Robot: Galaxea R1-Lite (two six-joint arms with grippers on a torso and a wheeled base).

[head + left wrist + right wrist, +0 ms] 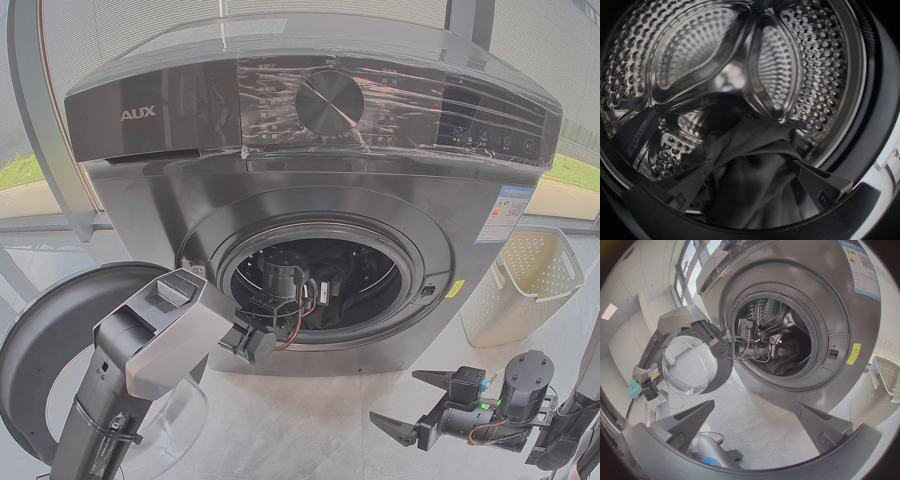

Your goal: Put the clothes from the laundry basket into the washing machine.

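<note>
Left gripper (751, 165): reached inside the washing machine (150, 206), fingers spread, gripping nothing.
Clothes (747, 193): lay in the machine, between those fingers.
Right gripper (395, 395): hung outside, fingers spread.

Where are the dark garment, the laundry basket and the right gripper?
dark garment (750, 175): left wrist view, middle of the bunched cloth.
laundry basket (531, 281): head view, on its perforated wall.
right gripper (392, 395): head view, midway between its open fingertips.
</note>
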